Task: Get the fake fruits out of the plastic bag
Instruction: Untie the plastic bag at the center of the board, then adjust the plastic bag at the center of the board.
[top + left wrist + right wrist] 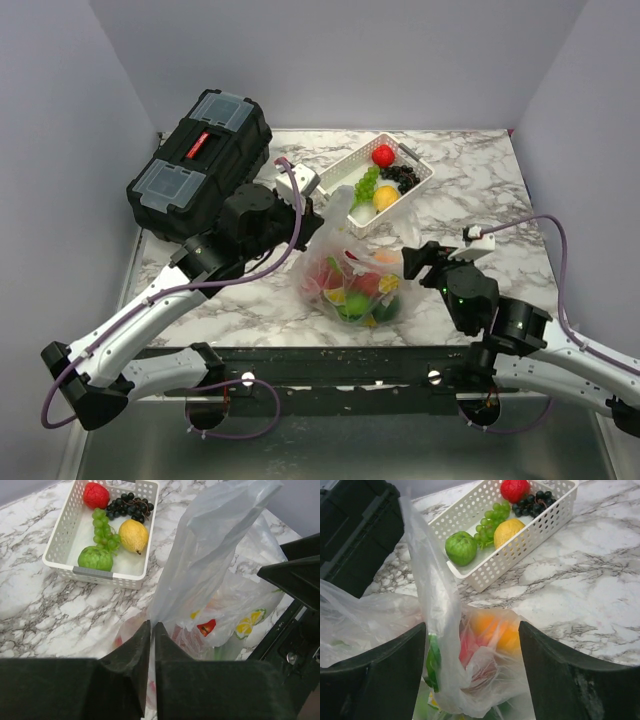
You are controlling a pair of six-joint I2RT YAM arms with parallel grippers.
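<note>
The clear plastic bag [352,262] lies in the middle of the table with several fake fruits [362,292] inside, red, green, yellow and orange. My left gripper [323,214] is shut on a pulled-up fold of the bag [210,545], the film pinched between its fingertips [151,626]. My right gripper [420,262] is open at the bag's right side. In the right wrist view its jaws [472,630] stand wide on either side of the bag [436,580], with an orange fruit [496,630] and red and green pieces showing through the film.
A white slotted basket [408,197] behind the bag holds a red strawberry [383,155], dark grapes, green grapes, a lemon and a green fruit [95,558]. A black toolbox [200,165] stands at the back left, close behind the left arm.
</note>
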